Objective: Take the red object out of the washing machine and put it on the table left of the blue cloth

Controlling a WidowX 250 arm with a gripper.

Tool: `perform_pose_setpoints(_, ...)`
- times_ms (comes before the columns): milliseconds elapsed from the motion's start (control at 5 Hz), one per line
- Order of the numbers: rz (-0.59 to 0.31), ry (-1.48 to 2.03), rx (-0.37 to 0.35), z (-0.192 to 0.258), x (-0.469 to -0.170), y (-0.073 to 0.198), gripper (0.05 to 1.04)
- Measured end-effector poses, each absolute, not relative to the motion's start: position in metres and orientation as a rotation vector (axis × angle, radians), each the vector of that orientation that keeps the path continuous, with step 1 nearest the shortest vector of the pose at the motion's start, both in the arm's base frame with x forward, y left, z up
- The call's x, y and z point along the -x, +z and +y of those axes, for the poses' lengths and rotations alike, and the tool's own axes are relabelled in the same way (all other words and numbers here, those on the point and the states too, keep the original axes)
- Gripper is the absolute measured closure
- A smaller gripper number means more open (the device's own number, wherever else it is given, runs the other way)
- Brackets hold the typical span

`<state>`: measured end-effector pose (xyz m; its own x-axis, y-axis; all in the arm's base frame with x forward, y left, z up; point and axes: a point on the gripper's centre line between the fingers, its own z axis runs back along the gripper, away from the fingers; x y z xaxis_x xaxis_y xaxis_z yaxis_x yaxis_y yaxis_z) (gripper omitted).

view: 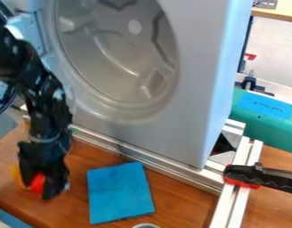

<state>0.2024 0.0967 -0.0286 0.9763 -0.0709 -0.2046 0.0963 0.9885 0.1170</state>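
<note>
**A:** Anyone else watching this? How far has it got?

**B:** The black hand [38, 189] is down low at about 8 o'clock from the middle of the scene, right at a small red thing [38, 182]. So I'd call the getting-there part done. Honestly can't tell if it's spread or pinching that red thing, and I wouldn't swear the thing is off the tabletop [181, 194] either. What's left beyond that, no clue.

**A:** What's the orange bit?

**B:** Orange thing [17, 174], just beside the red one at its 10 o'clock. Too blurry to name, sorry. There's also a blue cloth [119, 192] lying flat near the hand, toward its 3 o'clock.

**A:** And the rest of the room?

**B:** Brown wood-look top, with metal rails [154, 166] running along the foot of a big grey machine [199, 84], its round hollow up around 11. A black-and-red clamp [261, 177] sits on the rails at 4, and a round rim [146, 225] pokes in at 6. Over at 3 there's a green case [270, 123] with a blue note [265, 105] on it, and a pale wooden shelf [282, 12] up past 1.
</note>
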Motion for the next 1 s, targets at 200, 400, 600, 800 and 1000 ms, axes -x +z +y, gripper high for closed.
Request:
perform_pose_setpoints(200,0.272,-0.071,-0.103,0.093,-0.193,-0.057,0.304)
perform_pose_setpoints(400,0.266,-0.06,-0.106,0.094,-0.196,-0.068,0.306)
perform_pose_setpoints(600,0.219,-0.052,-0.098,0.093,-0.201,-0.071,0.312)
perform_pose_setpoints(800,0.198,-0.048,-0.089,0.094,-0.203,-0.072,0.259)
perform_pose_setpoints(1000,0.189,0.007,-0.078,0.09,-0.203,-0.061,0.073)
